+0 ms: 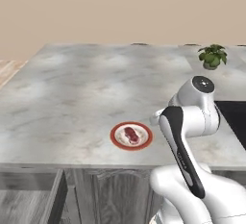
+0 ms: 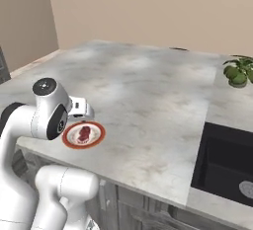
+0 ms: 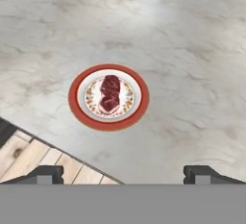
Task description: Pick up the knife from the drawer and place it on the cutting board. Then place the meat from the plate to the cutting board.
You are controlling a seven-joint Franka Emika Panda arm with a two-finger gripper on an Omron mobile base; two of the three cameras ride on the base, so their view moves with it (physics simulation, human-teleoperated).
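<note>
pincer [image 3: 123,172] spread wide, holding nothing, above tabletop [image 1: 72,88] | meat [image 3: 110,93] on plate [image 3: 77,104], untouched | drawer [image 1: 53,199] open; knife step looks undone

Meat [image 3: 109,94] dark red, lying centred on red-rimmed plate [image 3: 77,104] near counter's front edge.
</note>
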